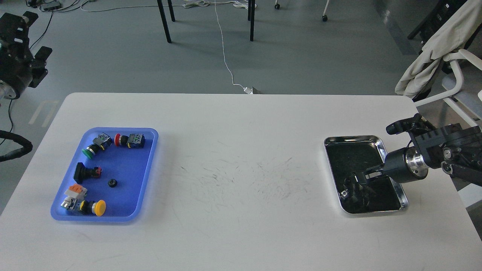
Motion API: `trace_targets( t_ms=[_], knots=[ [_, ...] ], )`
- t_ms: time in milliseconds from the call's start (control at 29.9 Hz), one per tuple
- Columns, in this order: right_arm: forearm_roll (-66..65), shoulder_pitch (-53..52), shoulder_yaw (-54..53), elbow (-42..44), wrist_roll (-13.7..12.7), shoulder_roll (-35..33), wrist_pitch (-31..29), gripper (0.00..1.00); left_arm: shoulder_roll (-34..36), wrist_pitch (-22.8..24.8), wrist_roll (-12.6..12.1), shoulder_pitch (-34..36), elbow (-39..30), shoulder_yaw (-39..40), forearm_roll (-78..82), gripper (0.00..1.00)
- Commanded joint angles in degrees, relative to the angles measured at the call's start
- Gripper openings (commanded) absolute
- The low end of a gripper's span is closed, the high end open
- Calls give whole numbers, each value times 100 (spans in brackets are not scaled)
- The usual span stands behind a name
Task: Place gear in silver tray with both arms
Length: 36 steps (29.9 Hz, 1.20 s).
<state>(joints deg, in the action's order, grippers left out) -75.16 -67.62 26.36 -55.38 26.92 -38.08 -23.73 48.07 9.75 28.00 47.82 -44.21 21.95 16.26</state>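
Observation:
The silver tray (354, 139) lies at the right of the white table. My right arm comes in from the right, and its gripper (354, 180) hangs low over the tray's dark bottom, pointing left. Its dark fingers blend with the reflective bottom, so I cannot tell whether they hold anything. A small pale spot (344, 194) shows in the tray just below the fingertips. A small black gear (112, 183) lies in the blue tray (124, 130) at the left. My left gripper (37, 64) is raised off the table's far left corner, away from both trays.
The blue tray also holds several push buttons: green (89, 151), red (118, 140), yellow (99, 207) and black (81, 171). A white chair with draped cloth (433, 56) stands behind the right arm. Table legs and a cable are on the floor beyond.

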Motion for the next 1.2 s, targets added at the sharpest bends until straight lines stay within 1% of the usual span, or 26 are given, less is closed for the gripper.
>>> trace_targets(
  t_ms=[0,201,301,368,434,535,568,668,802,869,936,969,1036,1070,1170],
  knots=[
    [-16,-5,88,-8,15,-15,-44,15,1,0,0,-1,9,3,9,98],
    [-78,-5,194,9,15,20,-44,17,1,-8,0,-1,9,3,9,98],
    [-78,-5,202,9,15,3,-44,23,1,-8,0,8,9,3,9,98],
    [-60,-40,203,-17,15,-32,-52,31,1,0,0,-1,9,3,9,98],
    [-60,-84,203,-17,15,-50,-52,34,1,0,0,-1,27,-6,9,98],
    [-25,-154,203,-34,6,-164,-61,47,1,-8,0,-1,27,-6,9,98],
    [-7,-172,203,-43,6,-208,-61,52,1,-8,0,-1,36,-6,9,98],
    [10,-295,194,-52,-3,-348,-70,56,1,-8,0,8,44,-6,9,98],
    [133,-611,80,-175,-3,-664,-166,65,-8,0,0,17,44,-15,70,98],
    [325,-734,-17,-306,-12,-857,-193,68,9,27,0,8,44,-59,88,98],
    [633,-927,-174,-377,-29,-1095,-193,76,9,193,0,-1,97,-76,114,98],
    [843,-1006,-262,-395,-38,-1209,-193,79,9,281,0,-9,149,-85,114,98],
    [1265,-1112,-429,-465,-56,-1446,-193,80,18,404,0,-36,237,-85,114,98],
    [1502,-1147,-517,-465,-56,-1604,-193,83,18,422,0,-71,264,-85,114,98],
    [2100,-1192,-929,-500,-56,-2017,-219,84,18,440,0,-89,291,-85,114,98]
  ],
)
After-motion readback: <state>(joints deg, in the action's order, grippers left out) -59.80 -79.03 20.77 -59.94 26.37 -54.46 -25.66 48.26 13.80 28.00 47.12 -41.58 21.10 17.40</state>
